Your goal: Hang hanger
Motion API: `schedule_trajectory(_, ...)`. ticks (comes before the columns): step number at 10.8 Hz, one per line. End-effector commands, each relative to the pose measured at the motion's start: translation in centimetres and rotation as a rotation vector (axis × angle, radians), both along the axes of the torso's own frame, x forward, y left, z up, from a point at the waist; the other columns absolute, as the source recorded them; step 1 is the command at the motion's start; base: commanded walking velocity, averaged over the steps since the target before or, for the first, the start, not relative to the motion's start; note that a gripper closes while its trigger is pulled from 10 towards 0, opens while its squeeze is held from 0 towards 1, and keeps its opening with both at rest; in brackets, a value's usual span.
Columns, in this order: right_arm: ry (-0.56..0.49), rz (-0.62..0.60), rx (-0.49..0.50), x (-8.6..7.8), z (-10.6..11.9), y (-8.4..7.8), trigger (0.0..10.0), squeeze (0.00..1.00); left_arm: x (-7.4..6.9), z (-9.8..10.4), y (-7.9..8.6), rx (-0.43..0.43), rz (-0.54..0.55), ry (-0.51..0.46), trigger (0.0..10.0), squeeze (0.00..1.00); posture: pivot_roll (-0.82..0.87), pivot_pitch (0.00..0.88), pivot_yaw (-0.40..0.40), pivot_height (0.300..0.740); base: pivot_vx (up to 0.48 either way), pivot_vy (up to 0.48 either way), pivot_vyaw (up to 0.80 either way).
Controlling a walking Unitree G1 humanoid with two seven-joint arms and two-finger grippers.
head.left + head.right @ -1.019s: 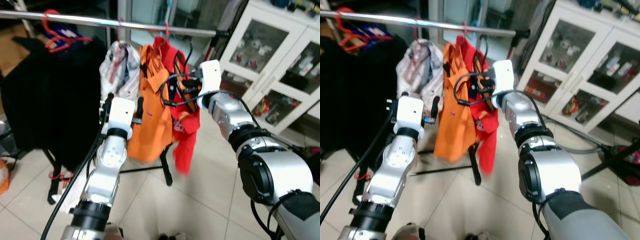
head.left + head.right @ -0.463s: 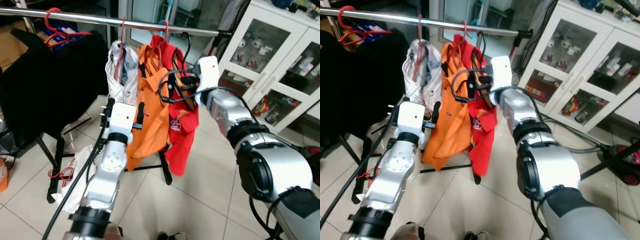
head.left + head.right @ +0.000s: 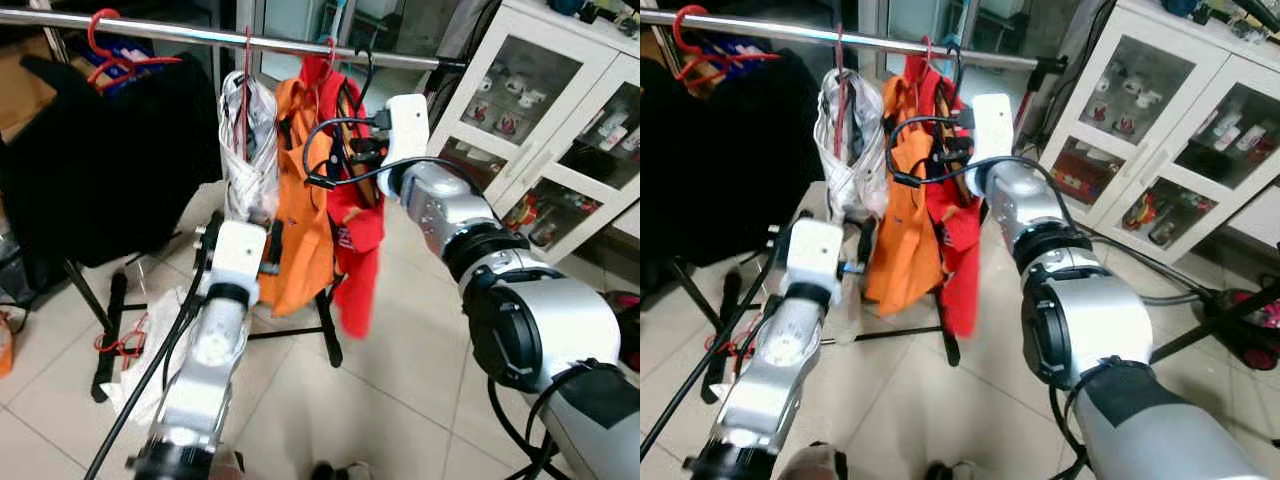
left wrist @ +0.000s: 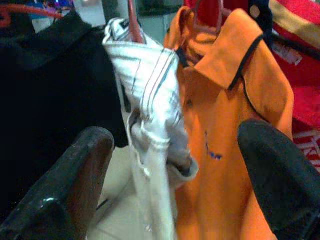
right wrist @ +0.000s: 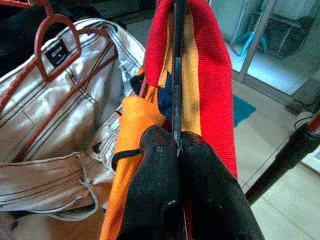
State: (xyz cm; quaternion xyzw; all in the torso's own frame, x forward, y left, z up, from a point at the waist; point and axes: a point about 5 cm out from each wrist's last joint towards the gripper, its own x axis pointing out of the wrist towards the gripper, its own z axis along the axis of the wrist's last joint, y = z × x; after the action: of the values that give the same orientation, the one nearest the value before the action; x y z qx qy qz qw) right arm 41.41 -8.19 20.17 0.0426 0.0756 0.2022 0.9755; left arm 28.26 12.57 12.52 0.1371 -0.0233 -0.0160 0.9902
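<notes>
Right gripper (image 5: 177, 145): raised by the rail, fingers pinched together on the thin black hanger (image 5: 177, 75).
Black hanger: carries the red shirt (image 3: 358, 215); its hook is up at the metal rail (image 3: 150, 30).
Left gripper (image 4: 170, 165): held lower, in front of the clothes, fingers spread apart, holding nothing.
Rail, robot's left to right: dark garment (image 3: 100, 170), white trousers on a red hanger (image 5: 52, 50), orange shirt (image 3: 305, 220), red shirt.
Robot's right: white glass-door cabinet (image 3: 545, 130).
Below: tiled floor (image 3: 400, 390).
</notes>
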Motion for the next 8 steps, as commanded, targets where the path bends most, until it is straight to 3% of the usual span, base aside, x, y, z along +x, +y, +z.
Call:
schedule_trajectory(1, -0.026, -0.008, 0.040, 0.4, 2.0, 0.1, 0.0, 0.00, -0.4, 0.2, -0.6, 0.011, -0.025, -0.001, 10.0, 0.00, 0.29, 0.125, -0.213, 0.740, 0.000, 0.000, 0.00)
schedule_trajectory(3, -0.032, -0.019, 0.048, 0.5, 2.5, 0.4, 0.0, 0.00, -1.0, 0.1, -0.4, 0.008, -0.008, 0.015, 10.0, 0.00, 0.31, 0.137, -0.223, 0.740, 0.000, 0.000, 0.00)
schedule_trajectory(4, -0.104, -0.047, -0.005, 0.5, 2.0, -0.4, 0.0, 0.00, -1.0, 0.6, 0.0, 0.019, 0.006, 0.001, 10.0, 0.00, 0.32, 0.123, -0.219, 0.740, 0.000, 0.000, 0.00)
schedule_trajectory(8, -0.126, -0.242, 0.087, -0.5, -2.0, -5.0, 0.0, 0.00, 0.0, 1.5, 0.9, 0.094, -0.065, -0.006, 10.0, 0.00, 0.27, 0.079, -0.076, 0.740, 0.000, 0.000, 0.00)
